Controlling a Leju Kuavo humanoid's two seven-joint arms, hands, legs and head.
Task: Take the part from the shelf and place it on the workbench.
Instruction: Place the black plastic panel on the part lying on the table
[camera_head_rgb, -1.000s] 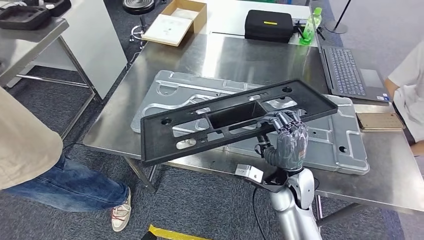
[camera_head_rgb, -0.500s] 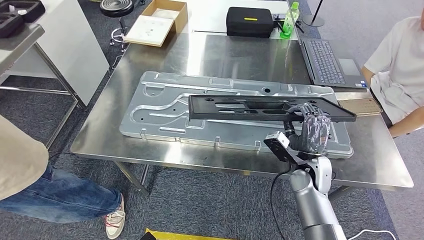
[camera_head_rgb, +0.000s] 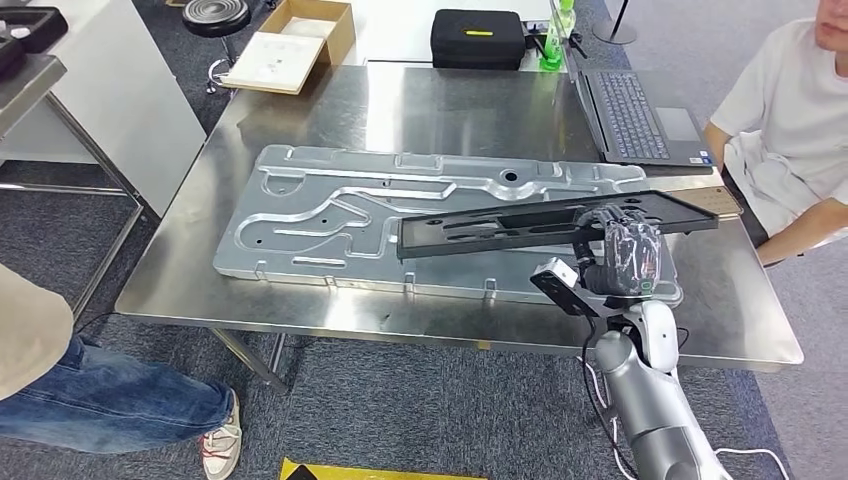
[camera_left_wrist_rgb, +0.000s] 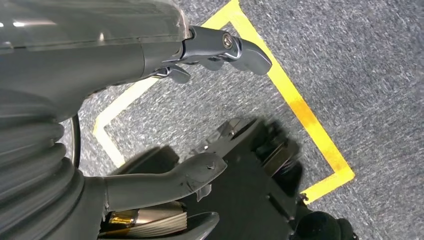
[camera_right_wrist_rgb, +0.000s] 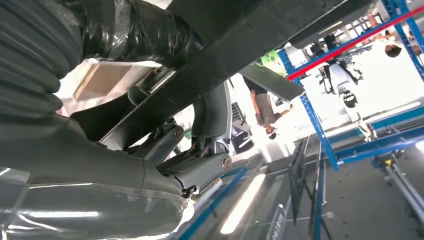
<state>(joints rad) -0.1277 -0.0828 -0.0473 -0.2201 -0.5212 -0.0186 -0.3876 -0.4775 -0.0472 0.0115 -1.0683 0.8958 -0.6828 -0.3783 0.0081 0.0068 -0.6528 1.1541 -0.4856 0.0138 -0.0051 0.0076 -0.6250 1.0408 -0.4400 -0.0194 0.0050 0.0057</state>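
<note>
Part (camera_head_rgb: 530, 222) and right hand (camera_head_rgb: 622, 258) now hang over the workbench (camera_head_rgb: 400, 110) near its front right corner; a second ago the long black frame was tilted steeply out past the front edge. It has levelled, just above the embossed metal plate (camera_head_rgb: 340, 215), the fingers clasped over its near edge, toward the right end. Left hand (camera_left_wrist_rgb: 200, 60) hangs empty, fingers apart. Judging by this, only lowering and letting go remain.

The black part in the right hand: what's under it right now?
Under the black part lies the large silver metal panel on the steel workbench. The right hand grips the part's near edge. The panel strip beneath the part is covered.
</note>
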